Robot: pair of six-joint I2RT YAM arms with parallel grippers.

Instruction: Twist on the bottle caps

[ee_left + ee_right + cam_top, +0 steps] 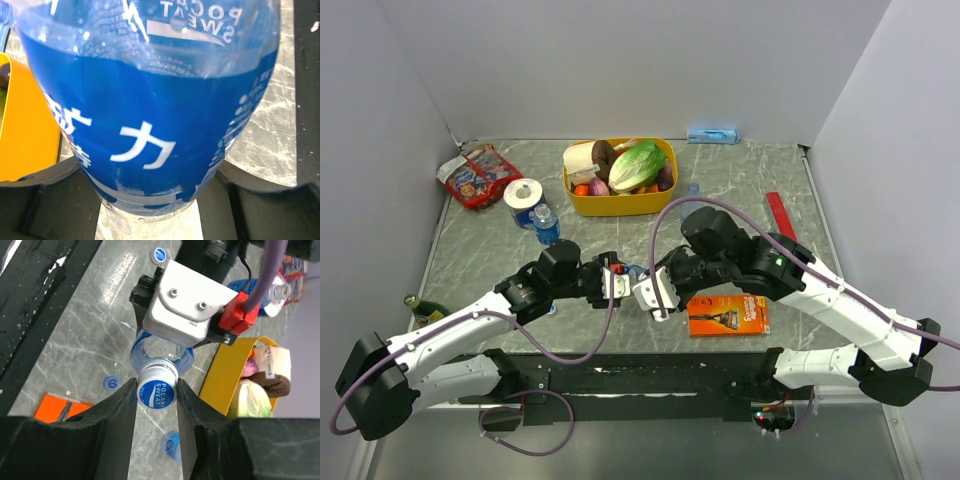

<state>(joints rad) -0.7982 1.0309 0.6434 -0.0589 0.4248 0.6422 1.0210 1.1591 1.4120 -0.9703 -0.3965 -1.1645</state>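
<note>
The left pincer (150,197) is held wide around the lower body of a bottle (150,125), its two fingers pressing the blue label from either side. That grip looks meant to keep the bottle upright and stop it from spinning while the top is worked. The right pincer (156,396) comes in from above and is clamped on the cap (156,386), which sits on the bottle's neck, one finger on each side of its rim. Holding it there lets the wrist turn the cap down onto the thread; how far it is already screwed on cannot be told. The bottle is held up in the air between the two arms, near the yellow tub (220,375). Two loose caps (112,383) lie flat on the surface close by, so more bottles probably wait their turn
</note>
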